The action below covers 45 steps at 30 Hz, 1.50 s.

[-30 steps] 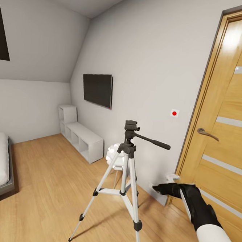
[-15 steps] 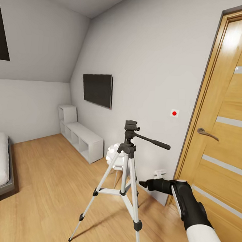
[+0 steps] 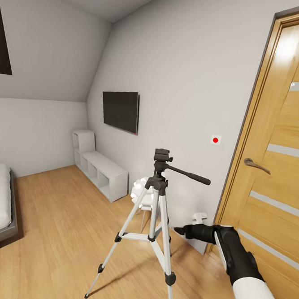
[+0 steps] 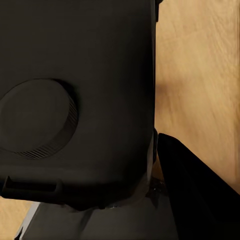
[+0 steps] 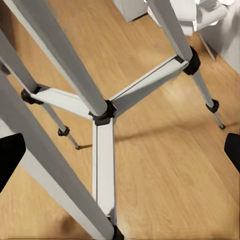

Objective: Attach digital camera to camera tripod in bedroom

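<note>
Camera tripod stands upright on the light wood floor, centre of the head view, long axis vertical. Right gripper is low, just right of the tripod, level with the leg spreader, well below the black head; it's the nearer arm. Its right wrist view looks through the legs at the spreader hub; fingertips sit at opposite frame edges, so fingers apart, nothing held. Left wrist view shows a black matte body with a round ribbed cap, likely the digital camera; cannot tell the left grip state. Legs silver-white smooth metal, joints black plastic, pan handle long, pointing right toward the wooden door.
</note>
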Motion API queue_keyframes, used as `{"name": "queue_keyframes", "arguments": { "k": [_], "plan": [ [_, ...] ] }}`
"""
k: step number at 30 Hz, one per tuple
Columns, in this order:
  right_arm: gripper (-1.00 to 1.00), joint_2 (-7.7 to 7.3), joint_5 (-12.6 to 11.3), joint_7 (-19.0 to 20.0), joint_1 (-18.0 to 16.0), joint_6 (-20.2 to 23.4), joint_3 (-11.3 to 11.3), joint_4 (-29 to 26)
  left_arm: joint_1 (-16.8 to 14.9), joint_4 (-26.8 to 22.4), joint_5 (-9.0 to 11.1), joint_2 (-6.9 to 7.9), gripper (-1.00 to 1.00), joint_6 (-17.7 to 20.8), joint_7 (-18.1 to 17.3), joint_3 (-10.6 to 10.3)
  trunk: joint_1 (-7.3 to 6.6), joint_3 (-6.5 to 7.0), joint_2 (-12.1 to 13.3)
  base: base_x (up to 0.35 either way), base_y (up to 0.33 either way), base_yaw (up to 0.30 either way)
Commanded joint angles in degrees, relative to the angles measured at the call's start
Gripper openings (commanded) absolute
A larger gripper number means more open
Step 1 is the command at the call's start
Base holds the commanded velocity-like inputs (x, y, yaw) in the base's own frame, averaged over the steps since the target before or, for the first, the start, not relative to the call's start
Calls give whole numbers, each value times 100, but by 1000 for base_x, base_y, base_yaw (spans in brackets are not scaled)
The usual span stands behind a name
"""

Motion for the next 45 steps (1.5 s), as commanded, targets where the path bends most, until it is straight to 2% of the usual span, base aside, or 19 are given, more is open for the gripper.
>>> {"name": "queue_keyframes", "arguments": {
  "k": [1,8,13,45],
  "plan": [
    [100,-30,60,89,-5,46,-18,-13,-10,-3,35,0,-100,-8,16,-46,0,-8,-5,0,0,0],
    [100,-77,71,156,-7,258,-18,-18,-34,0,30,1,-100,-5,17,-23,0,-8,-5,0,0,0],
    [100,-80,75,153,-7,249,-17,-13,-37,0,29,1,-100,-5,23,-22,0,-8,-5,0,0,0],
    [100,-80,60,126,-7,220,-16,-11,-38,1,32,17,-100,-5,27,-24,-702,566,1278,0,0,0]
  ]
}}
